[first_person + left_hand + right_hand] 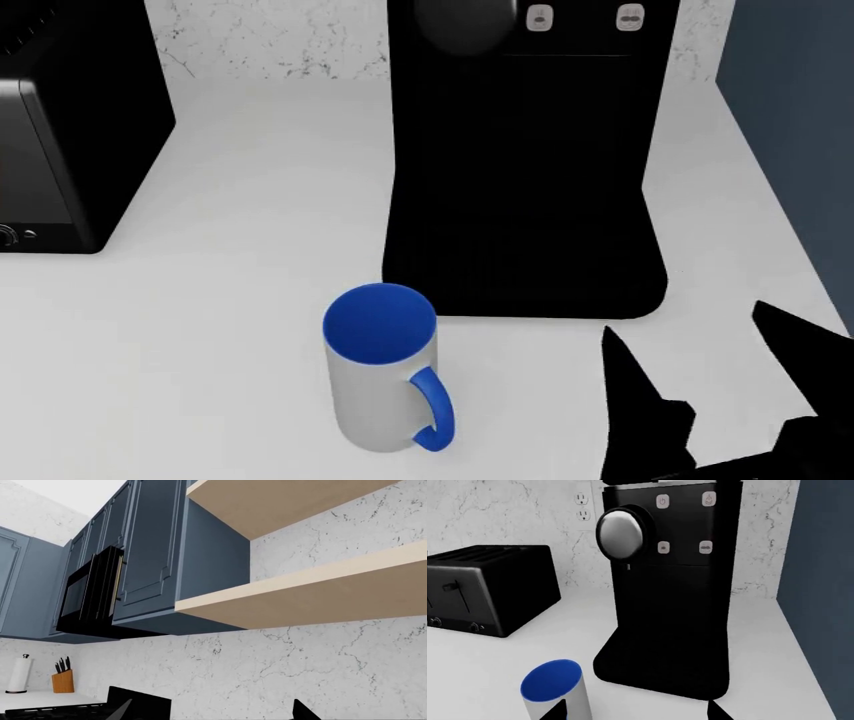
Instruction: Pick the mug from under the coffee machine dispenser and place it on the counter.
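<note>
The mug [382,370] stands upright on the white bench [200,330], just in front of the coffee machine dispenser's [521,170] base tray and off its left front corner, clear of the tray and not touching it; its blue inside faces up and its blue loop handle points toward the near right. In the right wrist view the same mug [555,690] shows low in the picture beside the dispenser [670,590], whose round silver knob and small grey buttons sit high on its front. The right claw [727,385] hovers to the right of the mug, near the tray's right front corner; its two dark fingers [641,395] are spread apart with nothing between them, so it is released and well clear of the mug's handle. To the left of the dispenser, set apart from it, a black toaster [490,592] rests on the bench against the marbled wall. The left claw [210,712] is only glimpsed as two dark tips at the edge of its wrist view, and whether it is released or clenched I cannot tell; that camera looks up at blue wall cupboards [153,545], pale wooden shelves [313,595], a black microwave [90,597], a knife block [63,677] and a paper towel roll [20,674].
</note>
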{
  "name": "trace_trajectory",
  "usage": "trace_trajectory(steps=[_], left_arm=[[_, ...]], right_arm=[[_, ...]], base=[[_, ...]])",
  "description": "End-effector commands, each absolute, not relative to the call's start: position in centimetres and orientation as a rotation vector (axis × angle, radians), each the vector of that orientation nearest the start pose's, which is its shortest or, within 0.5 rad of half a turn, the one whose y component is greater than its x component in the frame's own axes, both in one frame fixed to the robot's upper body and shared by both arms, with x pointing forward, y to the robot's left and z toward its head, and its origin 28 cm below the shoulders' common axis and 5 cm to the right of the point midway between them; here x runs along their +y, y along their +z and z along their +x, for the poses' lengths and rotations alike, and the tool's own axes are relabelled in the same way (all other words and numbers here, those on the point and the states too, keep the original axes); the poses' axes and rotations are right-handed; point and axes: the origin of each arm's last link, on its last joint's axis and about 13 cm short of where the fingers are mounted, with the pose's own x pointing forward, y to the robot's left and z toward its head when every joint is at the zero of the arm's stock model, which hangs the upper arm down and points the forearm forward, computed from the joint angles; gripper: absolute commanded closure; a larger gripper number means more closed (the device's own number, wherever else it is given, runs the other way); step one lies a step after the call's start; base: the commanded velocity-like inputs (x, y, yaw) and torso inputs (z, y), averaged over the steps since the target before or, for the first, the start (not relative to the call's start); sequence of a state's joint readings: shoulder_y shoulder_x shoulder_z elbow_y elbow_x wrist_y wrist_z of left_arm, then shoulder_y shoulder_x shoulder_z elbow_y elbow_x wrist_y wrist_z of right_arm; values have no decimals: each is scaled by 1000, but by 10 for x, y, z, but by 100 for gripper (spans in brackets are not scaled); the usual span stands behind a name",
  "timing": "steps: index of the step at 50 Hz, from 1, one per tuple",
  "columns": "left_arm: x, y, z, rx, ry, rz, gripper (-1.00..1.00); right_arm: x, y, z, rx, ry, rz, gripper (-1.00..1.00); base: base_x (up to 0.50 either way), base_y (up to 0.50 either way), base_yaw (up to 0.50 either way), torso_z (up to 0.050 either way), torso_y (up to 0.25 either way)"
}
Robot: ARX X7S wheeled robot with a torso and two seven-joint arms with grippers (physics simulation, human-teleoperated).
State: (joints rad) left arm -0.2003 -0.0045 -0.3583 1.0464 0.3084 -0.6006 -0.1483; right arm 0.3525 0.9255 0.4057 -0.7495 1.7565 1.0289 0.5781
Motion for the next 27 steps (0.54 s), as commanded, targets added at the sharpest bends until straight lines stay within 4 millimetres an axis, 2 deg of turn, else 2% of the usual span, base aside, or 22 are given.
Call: trace_trajectory(steps=[1,7,27], left_arm=[[275,207,155,-615,751,195,-100],[275,207,155,-615,750,194,-100],[274,208,156,-608,735,209,-100]], right_arm=[[-190,247,89,-32,148,91,-100],[-189,242,75,-68,135,124,-100],[-188,238,88,-70,153,133,-100]], base=[[0,0,0,0,0],[0,0,0,0,0],[0,0,0,0,0]])
